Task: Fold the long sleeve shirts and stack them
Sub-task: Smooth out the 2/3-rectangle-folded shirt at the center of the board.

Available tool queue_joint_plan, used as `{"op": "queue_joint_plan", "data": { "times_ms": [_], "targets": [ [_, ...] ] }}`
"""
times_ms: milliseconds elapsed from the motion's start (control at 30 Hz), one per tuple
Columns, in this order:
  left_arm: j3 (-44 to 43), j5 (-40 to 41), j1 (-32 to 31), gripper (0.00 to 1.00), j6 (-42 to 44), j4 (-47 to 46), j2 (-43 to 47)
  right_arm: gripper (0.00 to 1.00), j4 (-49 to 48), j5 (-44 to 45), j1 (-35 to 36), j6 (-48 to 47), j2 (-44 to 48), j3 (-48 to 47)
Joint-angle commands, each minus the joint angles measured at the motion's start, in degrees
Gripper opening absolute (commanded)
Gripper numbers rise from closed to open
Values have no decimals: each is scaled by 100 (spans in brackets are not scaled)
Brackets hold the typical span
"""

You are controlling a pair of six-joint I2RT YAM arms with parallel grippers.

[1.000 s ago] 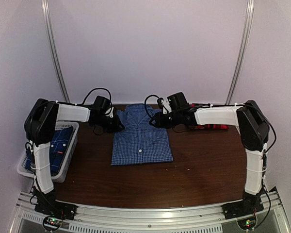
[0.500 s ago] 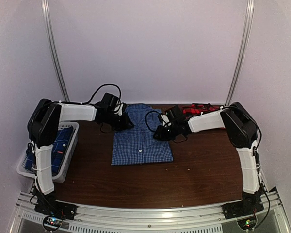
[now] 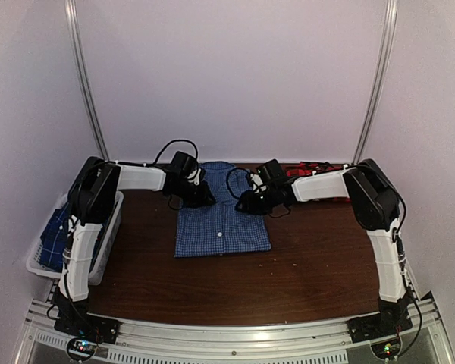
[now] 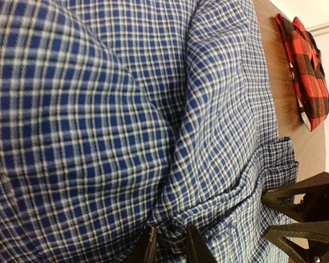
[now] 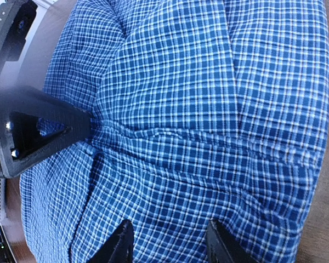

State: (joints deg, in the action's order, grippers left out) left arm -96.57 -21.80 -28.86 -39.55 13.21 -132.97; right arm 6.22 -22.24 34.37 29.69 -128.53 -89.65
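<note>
- The top and right wrist cams catch the white basket (image 3: pixel 115 224). It sits off the near-left side of the blue gingham shirt (image 3: pixel 222 224) and has the dark blue plaid shirt (image 3: pixel 54 231) in it.
- The gingham shirt lies folded, buttons up, mid-table (image 3: pixel 318 258).
- From above, both grippers are over the gingham's middle. The left gripper (image 3: pixel 199 196) is left of centre and the right gripper (image 3: pixel 250 203) right of it. You can't tell the jaws from up there, though.
- Left wrist cam sorts that out: the left gripper's jaws are nearly together, with a bunched fold of gingham pinched between them.
- Right wrist cam: its jaws stand apart over flat cloth, nothing pinched. It also shows wrinkles running to the left gripper's tip.
- Farthest back, the red plaid shirt (image 3: pixel 307 170) lies past the gingham's far-right corner. The top and left wrist cams show it; the right wrist cam doesn't.
</note>
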Motion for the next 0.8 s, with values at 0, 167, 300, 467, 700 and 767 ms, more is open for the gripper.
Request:
{"op": "queue_joint_plan", "data": {
  "times_ms": [0,167,300,467,700,767],
  "targets": [
    [-292,108,80,20,48,135,-116,49,314,224,-18,-170,645,-49],
    [-473,249,139,21,163,332,28,51,325,300,-18,-220,1141,210],
    [-792,406,153,23,323,584,222,43,232,212,7,-186,1438,574],
    [-753,559,153,26,421,684,785,35,73,239,24,-181,1785,1213],
    [562,445,153,27,309,355,1932,31,-33,82,42,-98,2277,1910],
    [1248,371,153,27,225,173,2323,31,-135,36,65,-51,2467,2212]
  ]
}}
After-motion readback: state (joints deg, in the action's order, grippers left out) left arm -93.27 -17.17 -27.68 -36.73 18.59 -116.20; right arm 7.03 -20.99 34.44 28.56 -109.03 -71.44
